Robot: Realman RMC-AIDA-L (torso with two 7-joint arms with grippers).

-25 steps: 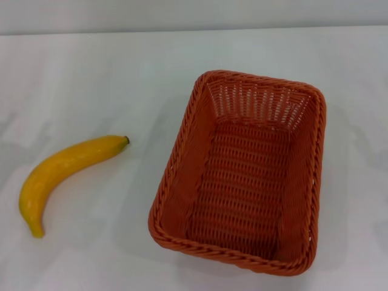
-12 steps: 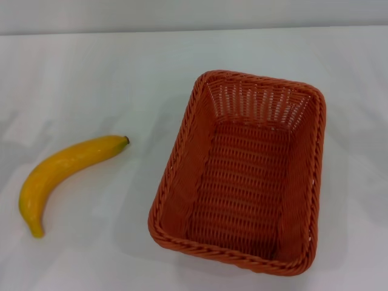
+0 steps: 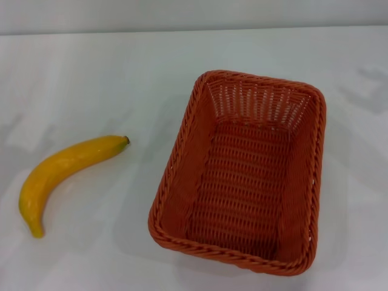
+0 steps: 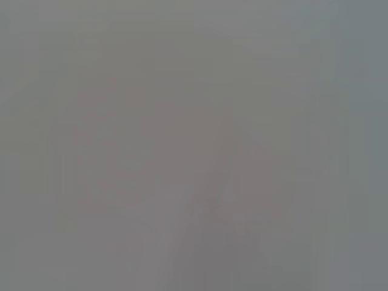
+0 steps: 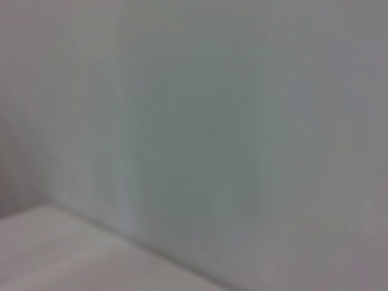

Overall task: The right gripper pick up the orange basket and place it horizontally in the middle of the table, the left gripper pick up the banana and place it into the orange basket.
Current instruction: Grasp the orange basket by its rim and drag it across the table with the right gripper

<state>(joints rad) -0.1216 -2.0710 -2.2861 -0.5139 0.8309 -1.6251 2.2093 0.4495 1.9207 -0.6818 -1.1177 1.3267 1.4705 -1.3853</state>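
In the head view the orange basket [image 3: 242,173] stands on the white table [image 3: 109,79], right of centre, its long side running away from me and slightly turned. It holds nothing. The yellow banana [image 3: 60,170] lies on the table at the left, its dark stem tip pointing toward the basket, a hand's width away from the basket's rim. Neither gripper shows in any view. The left wrist view shows only a blank grey surface; the right one shows a pale wall and the table's edge at the lower left.
The table's far edge [image 3: 194,30] meets a pale wall at the top of the head view. Faint shadows lie on the tabletop at the far left [image 3: 18,130] and at the far right [image 3: 370,85].
The basket and the banana have not moved. A faint shadow has appeared on the table at the far right, and the shadow at the left has shifted slightly.
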